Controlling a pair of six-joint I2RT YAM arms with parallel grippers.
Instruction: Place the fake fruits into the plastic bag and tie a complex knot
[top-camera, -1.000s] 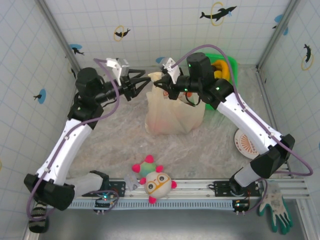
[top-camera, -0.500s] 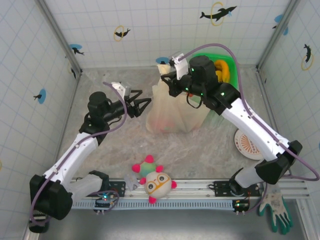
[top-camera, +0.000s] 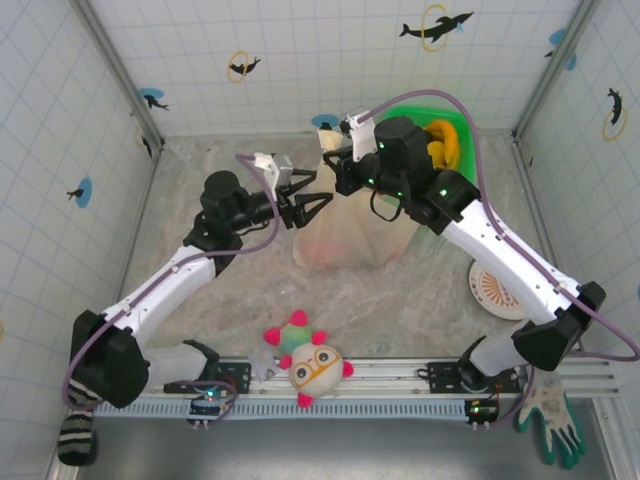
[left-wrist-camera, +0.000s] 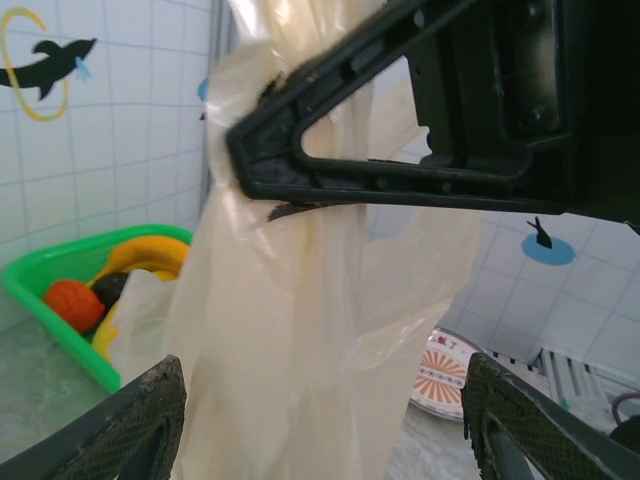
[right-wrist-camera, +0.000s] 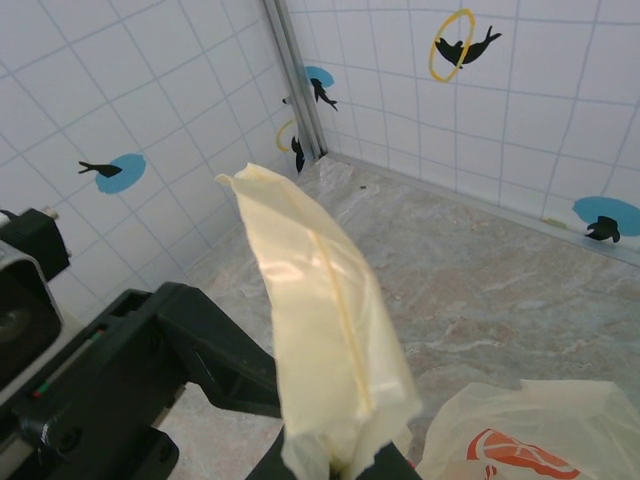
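Right tool (top-camera: 335, 162) clamped together on the plastic bag's (top-camera: 352, 235) bunched handle strips (right-wrist-camera: 325, 330), holding them upright. Bag sits on the counter (top-camera: 400, 300), just in front of the green basket (top-camera: 425, 113). Banana (left-wrist-camera: 150, 255) and red fruit (left-wrist-camera: 72, 302) lie in the basket. Left tool (top-camera: 316, 206) apart, empty, just beside the bag's neck.

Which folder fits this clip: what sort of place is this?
Probably a robot test cell: gridded walls with dolphin stickers box in a marbled tabletop, a metal rail along its near edge.
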